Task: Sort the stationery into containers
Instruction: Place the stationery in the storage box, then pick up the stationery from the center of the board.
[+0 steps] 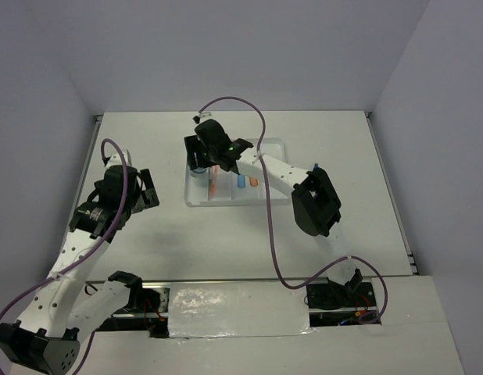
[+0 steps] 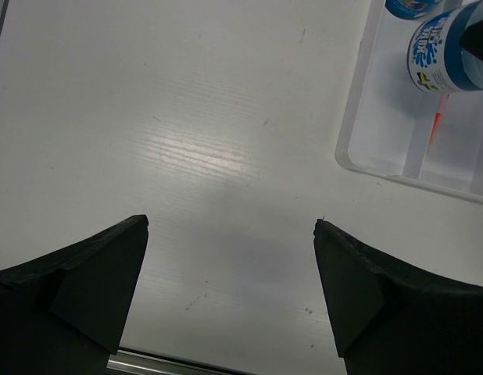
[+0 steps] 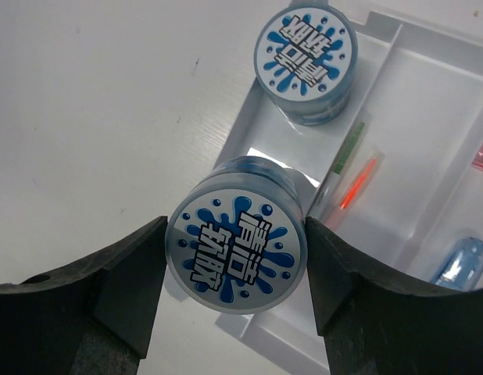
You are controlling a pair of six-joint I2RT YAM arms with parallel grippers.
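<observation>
Right wrist view: right gripper [image 3: 234, 231] clenched on a round blue-white roll [image 3: 236, 251] over the flat white plastic tray [image 3: 426, 87] corner; second roll [image 3: 306, 58] at one o'clock, thin green pen [image 3: 349, 150] and orange pen [image 3: 359, 183] at two; left gripper [image 2: 230, 225] released.

White tray [image 1: 226, 198] flat on the table, at 12 o'clock from the arm bases, long compartments side by side. Round blue-white roll [image 3: 236, 250], splash-print face up, pinched between the fingers of the right gripper [image 3: 235, 226] over the end of the outermost compartment; touching the floor or not, can't tell. Second roll [image 3: 306, 55], same print, lying flat in that same compartment, at 1 o'clock from the first. At 2 o'clock, thin green pen [image 3: 349, 148] and orange pen [image 3: 359, 183], side by side, lengthwise along the divider. Further across, pink piece [image 3: 482, 156] at 3 o'clock, cut off by the frame edge; blue piece [image 3: 460, 262] at 4 o'clock. From above, orange piece [image 1: 254, 181] just beside the blue one, at its 3 o'clock.
</observation>
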